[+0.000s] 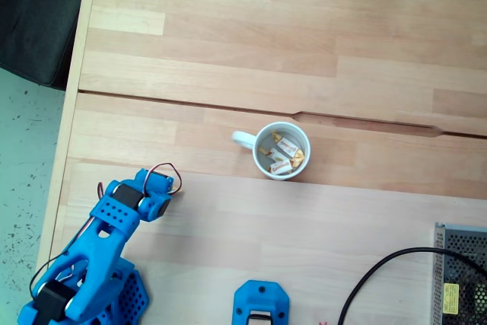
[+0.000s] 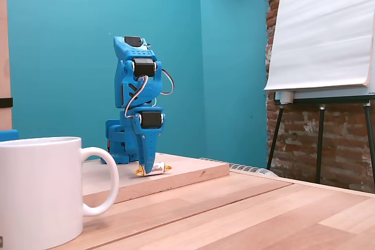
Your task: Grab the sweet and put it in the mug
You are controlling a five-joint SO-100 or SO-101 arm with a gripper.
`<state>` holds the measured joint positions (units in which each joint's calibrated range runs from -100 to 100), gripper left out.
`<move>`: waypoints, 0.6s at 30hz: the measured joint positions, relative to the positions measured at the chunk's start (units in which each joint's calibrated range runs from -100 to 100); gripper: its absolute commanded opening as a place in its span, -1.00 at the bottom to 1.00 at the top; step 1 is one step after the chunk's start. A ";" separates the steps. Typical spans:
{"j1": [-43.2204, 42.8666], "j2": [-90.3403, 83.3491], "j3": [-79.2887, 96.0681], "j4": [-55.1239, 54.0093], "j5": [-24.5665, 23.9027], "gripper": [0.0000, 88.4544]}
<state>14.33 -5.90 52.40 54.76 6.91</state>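
The white mug [image 1: 262, 159] stands mid-table with its handle to the left in a fixed view, and several wrapped sweets [image 1: 283, 154] lie inside it. Up close at the left in a fixed view, the mug [image 2: 38, 194] hides its inside. My blue gripper [image 2: 146, 167] points straight down at the raised board. Its tips are closed on a sweet [image 2: 157, 170] with a cream wrapper and yellow ends, which rests on the wood. From above, my gripper [image 1: 161, 194] covers that sweet and sits left of and below the mug.
A grey mesh power supply [image 1: 463, 275] and a black cable [image 1: 380, 279] lie at the lower right. A blue part [image 1: 260, 304] sits at the bottom edge. The table's left edge [image 1: 65, 150] is close to my arm. An easel board [image 2: 322, 27] stands beyond the table.
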 measured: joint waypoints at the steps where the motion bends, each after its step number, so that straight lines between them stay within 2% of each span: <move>1: 0.00 0.27 0.00 0.00 0.00 -0.85; 6: 0.00 0.73 -0.36 0.00 0.00 -1.00; 18: 0.00 1.18 -2.15 0.08 0.34 -1.00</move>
<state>14.33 -4.72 50.25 54.84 7.25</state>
